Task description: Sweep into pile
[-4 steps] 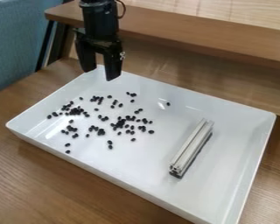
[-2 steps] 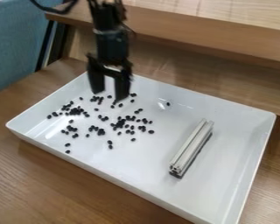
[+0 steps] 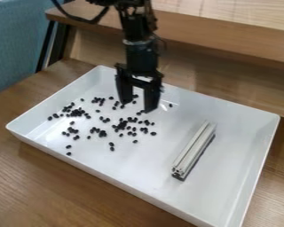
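I'm holding my gripper [image 3: 137,107] open | black beans [image 3: 103,133] are lying scattered below, mostly camera-side | view's top is cutting off my arm [image 3: 140,51]

Tray [image 3: 147,183] white — beans [image 3: 103,133] black

The tray [image 3: 230,168] rests on the worktop [image 3: 49,190]. Inside it, the small pieces [image 3: 102,133] lie spread over the left and middle of its floor, in clusters and singly. One piece lies apart to the right, toward the far wall; two lie near the front wall, at left. The bar [image 3: 193,148] lies in the same tray, right of the pieces and apart from them, its near end angled left. The end effector [image 3: 138,106] is at the tray's far part. A ledge [image 3: 227,40] stands behind the tray; a panel [image 3: 14,48] stands behind, at far left.
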Motion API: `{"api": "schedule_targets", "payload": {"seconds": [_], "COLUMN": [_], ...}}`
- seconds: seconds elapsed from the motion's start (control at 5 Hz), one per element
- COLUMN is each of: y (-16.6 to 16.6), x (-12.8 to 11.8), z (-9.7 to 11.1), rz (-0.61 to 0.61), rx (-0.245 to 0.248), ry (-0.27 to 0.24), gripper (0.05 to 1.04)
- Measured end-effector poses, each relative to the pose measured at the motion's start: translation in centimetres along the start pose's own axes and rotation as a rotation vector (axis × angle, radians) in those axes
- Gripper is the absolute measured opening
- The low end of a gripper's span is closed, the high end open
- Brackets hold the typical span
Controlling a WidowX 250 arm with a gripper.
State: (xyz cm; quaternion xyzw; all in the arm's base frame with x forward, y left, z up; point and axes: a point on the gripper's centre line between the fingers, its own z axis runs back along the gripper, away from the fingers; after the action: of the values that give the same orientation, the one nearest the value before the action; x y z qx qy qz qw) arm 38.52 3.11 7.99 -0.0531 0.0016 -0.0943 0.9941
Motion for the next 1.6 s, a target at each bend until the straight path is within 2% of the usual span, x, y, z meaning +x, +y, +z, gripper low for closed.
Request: {"api": "schedule_targets", "payload": {"seconds": [0.2,0.6,1.0,1.4,1.6], "y": [-2.5,-5.6,-8.3,-10.6,-11.0], "x": [0.8,0.4,0.4,0.9,1.1], "z": [-0.4,-2.2,-3.2,-2.6,-2.9], "rz": [-0.033,-0.052,-0.058,-0.067,-0.064], "rx": [-0.015,-0.075,-0.104,-0.117,-0.094], "ry": [-0.009,0.005,0.003,-0.033,-0.029], "gripper": [1.001,1.001,1.001,1.001,1.001]}}
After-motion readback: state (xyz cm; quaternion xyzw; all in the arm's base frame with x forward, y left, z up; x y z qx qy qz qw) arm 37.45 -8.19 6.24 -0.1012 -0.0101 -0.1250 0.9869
